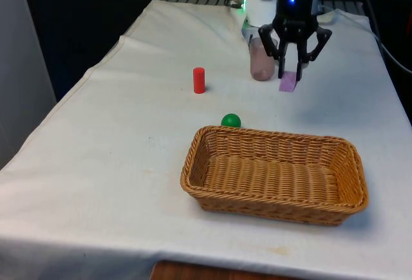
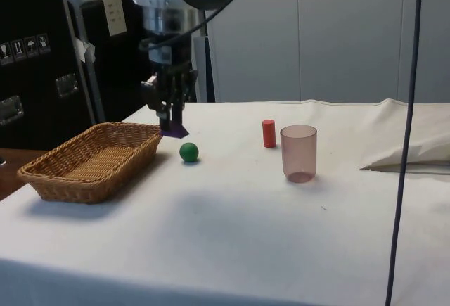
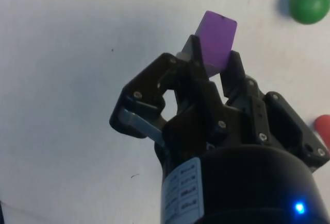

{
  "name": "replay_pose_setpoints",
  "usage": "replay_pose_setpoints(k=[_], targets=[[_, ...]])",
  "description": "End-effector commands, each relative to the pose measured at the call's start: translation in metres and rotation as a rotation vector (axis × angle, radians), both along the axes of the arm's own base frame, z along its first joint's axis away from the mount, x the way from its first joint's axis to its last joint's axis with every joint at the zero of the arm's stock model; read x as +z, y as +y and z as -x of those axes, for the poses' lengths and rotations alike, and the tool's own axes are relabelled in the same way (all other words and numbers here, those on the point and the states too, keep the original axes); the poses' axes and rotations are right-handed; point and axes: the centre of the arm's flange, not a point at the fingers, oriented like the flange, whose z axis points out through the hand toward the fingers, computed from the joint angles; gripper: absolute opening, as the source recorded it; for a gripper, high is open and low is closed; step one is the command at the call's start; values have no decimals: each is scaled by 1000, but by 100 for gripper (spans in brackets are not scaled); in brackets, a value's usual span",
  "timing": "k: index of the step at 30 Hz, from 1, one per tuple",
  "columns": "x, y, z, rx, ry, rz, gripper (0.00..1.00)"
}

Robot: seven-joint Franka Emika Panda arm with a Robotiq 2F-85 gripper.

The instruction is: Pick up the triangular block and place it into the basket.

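The purple triangular block (image 3: 216,41) is gripped between the two fingers of the black pincer (image 3: 212,59), which is closed narrowly on it, and it is held lifted above the white-clothed desk (image 1: 109,158). In the side view the block (image 2: 174,131) is seen hanging just beside the far end of the wicker basket (image 2: 84,162), outside its rim. A green ball (image 2: 188,152) lies near the basket, and a red cylinder (image 2: 268,133) and a translucent pink cup (image 2: 299,153) stand farther off.
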Motion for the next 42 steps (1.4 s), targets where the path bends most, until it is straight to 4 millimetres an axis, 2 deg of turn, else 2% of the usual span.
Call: replay_pose_setpoints(k=[1,9,10,14,17,18,24,27,42], targets=[[1,-2,-4,3,4,-2,33],[9,-15,-36,10,-11,11,33],[10,-15,-33,7,-18,18,33],[9,-21,-52,10,-18,21,33],[9,-24,-62,9,-21,26,33],[10,-24,-59,6,-30,35,33],[5,-29,-84,6,-34,41,33],[4,-29,-89,3,-45,54,33],[-15,-28,-140,16,-64,79,33]])
